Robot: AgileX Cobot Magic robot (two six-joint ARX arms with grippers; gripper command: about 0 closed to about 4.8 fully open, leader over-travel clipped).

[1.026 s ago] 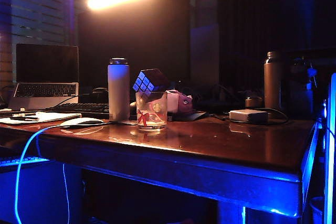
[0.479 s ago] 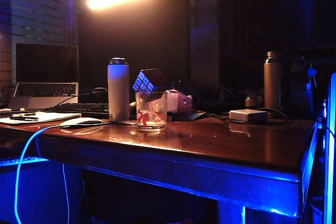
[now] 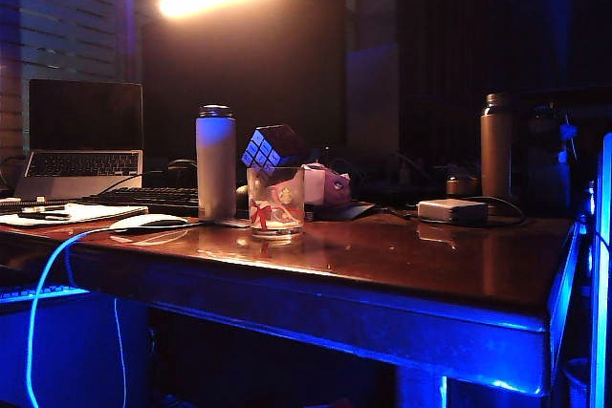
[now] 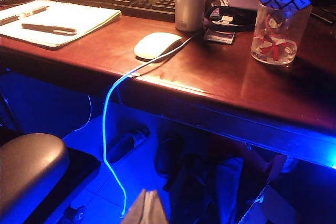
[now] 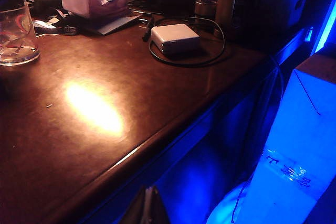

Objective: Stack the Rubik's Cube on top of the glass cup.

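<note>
Well beyond both grippers (image 4: 147, 211) (image 5: 149, 208): Rubik's Cube (image 3: 273, 148).

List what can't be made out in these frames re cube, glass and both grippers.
- Rubik's Cube: seated tilted in the glass cup; its lower corner is blurred by printed glass in exterior and left wrist views.
- Right wrist view: cup cut by the frame edge, cube partly out of frame.
- Left gripper, right gripper: only dim tips at the frame edge; absent from the exterior view.
</note>
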